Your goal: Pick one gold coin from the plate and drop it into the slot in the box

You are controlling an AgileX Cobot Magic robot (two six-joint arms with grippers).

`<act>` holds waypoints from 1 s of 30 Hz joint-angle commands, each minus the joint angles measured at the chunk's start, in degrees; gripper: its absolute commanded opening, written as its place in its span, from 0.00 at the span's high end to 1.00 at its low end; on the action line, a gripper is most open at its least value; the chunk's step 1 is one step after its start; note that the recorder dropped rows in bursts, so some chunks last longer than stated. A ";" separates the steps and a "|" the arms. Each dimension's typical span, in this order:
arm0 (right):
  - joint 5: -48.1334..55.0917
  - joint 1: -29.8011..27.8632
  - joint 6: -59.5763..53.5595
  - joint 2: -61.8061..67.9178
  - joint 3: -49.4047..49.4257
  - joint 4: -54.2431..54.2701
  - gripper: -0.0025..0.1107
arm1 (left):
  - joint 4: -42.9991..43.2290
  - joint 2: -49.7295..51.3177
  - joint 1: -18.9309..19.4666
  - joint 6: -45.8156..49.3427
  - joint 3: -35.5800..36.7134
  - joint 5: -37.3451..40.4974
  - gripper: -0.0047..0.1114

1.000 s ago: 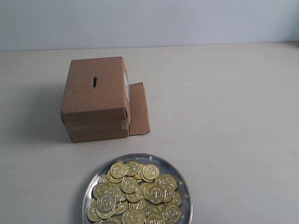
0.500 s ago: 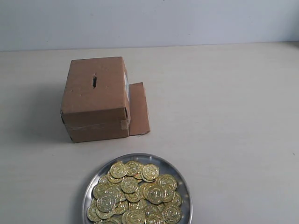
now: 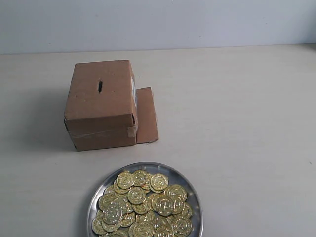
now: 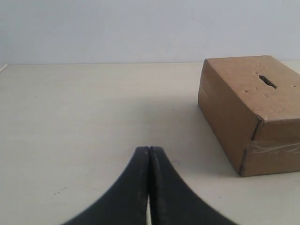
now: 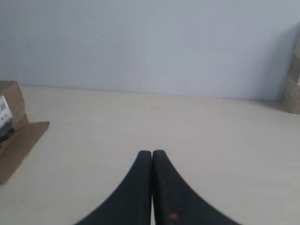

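A: Tools, what state?
B: The left tool (image 4: 149,150) has both fingers pressed tip to tip, no gap, nothing btwn them. The right tool (image 5: 152,152) is the same: tips together, empty.
A: Box vs. left tool?
B: The box (image 3: 101,98) sits on the worktop (image 3: 237,123), ahead of that tool's tips and off to one side. Well apart, no contact. The slot (image 3: 99,86) is a short dark slit in the top face, facing up.
A: And vs. the right tool?
B: Only a corner of the box shows there, w/ the white label (image 5: 3,111) and the flap (image 5: 23,145), which lies out on the worktop at the box's side. It's ahead of the tips, off to one side, also apart.
A: Plate?
B: In the exterior view the plate (image 3: 148,165) is on the worktop on the near side of the box, close but not touching, cut off by the view's lower edge. Gold coins (image 3: 143,207) are heaped in it, overlapping.
A: Plate vs. tools?
B: Can't tell. No view shows both.
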 commanded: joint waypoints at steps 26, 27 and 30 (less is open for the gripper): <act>-10.68 0.11 6.86 -0.27 0.27 5.66 0.98 | 2.80 -0.34 -0.32 -16.77 -0.08 -15.64 0.96; -10.68 0.11 6.86 -0.27 0.27 5.66 0.98 | 2.80 -0.34 -0.32 -16.77 -0.08 -16.38 0.96; -11.14 0.11 8.77 -0.27 0.27 5.66 0.98 | 2.80 -0.34 -0.32 -19.97 -0.08 -18.12 0.96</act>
